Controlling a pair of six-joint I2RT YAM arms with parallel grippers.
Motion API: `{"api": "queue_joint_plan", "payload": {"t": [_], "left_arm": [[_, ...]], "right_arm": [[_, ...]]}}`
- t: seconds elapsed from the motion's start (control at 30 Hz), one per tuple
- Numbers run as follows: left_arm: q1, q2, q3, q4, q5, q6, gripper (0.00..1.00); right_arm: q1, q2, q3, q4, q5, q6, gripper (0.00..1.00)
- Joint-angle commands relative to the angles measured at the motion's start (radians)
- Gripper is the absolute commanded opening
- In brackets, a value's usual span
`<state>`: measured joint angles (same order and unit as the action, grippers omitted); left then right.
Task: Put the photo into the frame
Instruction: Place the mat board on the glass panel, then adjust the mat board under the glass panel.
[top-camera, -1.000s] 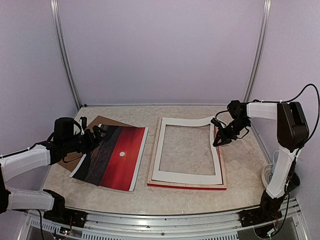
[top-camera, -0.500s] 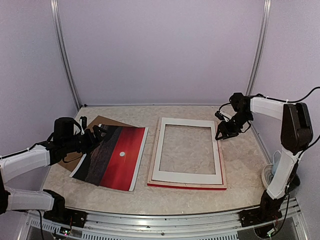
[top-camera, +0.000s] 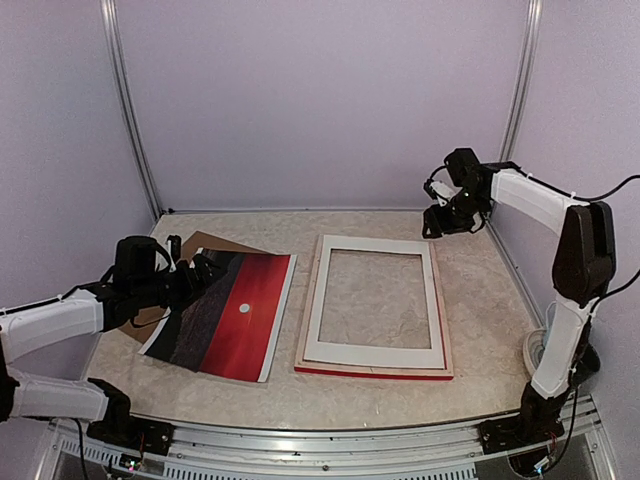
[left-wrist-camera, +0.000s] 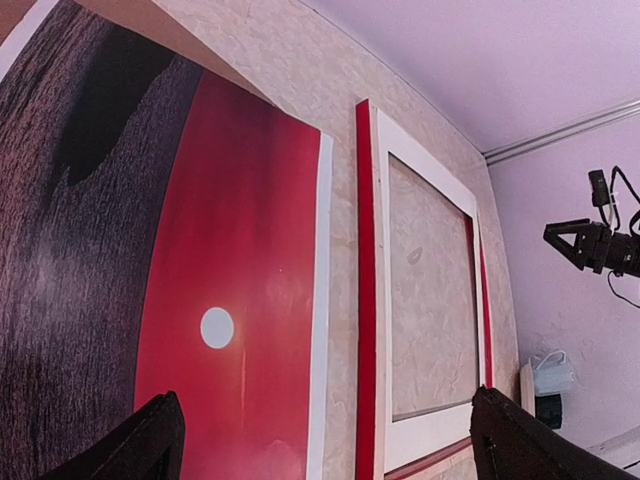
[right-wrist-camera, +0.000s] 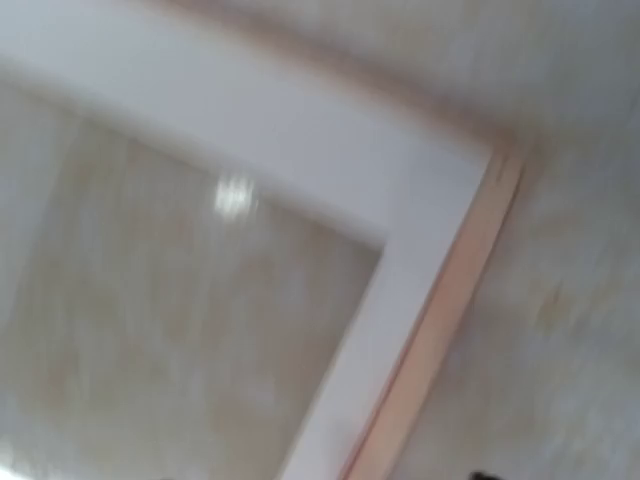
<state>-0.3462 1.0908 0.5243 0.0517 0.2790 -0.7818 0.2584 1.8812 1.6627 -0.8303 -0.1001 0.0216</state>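
one photo (top-camera: 235, 315): flat on table (top-camera: 485, 320), picture side up, just left of frame, not touching it; its left part lies over board
frame (top-camera: 370, 372): flat at mid-table, red strip showing along near and left edges, pale wood on right side
mat (top-camera: 313, 310): white, lying flat on top of frame, table visible through its opening
board (top-camera: 205, 242): brown, under photo, sticking out at far left corner
left gripper (top-camera: 195, 268): jaws spread wide, empty, well above photo's left part, facing frame
right gripper (top-camera: 437, 222): raised above frame's far right corner, clear of it; nothing seen in it; jaws apart, can't tell how wide the gap
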Motion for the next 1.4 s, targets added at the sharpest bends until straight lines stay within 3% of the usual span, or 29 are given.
{"api": "queue_joint_plan", "payload": {"t": [0.0,0.23,0.47,0.7,1.37], "left_arm": [[-0.025,0.012,0.035,-0.001,-0.039,-0.009,0.98],[-0.054,0.018,0.042,-0.018,-0.076,-0.015,0.98],[-0.079,0.032,0.055,-0.026,-0.102,-0.022,0.98],[-0.080,0.019,0.076,-0.062,-0.127,-0.006,0.98],[-0.083,0.025,0.054,-0.066,-0.125,-0.011,0.98]], "right_arm": [[0.071,0.133,0.137,0.065,0.209,0.070,0.70],[0.150,0.376,0.409,0.096,0.375,0.048,0.91],[0.174,0.524,0.525,0.226,0.421,0.053,0.99],[0.174,0.600,0.561,0.252,0.413,0.017,0.99],[0.182,0.640,0.454,0.232,0.354,-0.012,0.99]]}}
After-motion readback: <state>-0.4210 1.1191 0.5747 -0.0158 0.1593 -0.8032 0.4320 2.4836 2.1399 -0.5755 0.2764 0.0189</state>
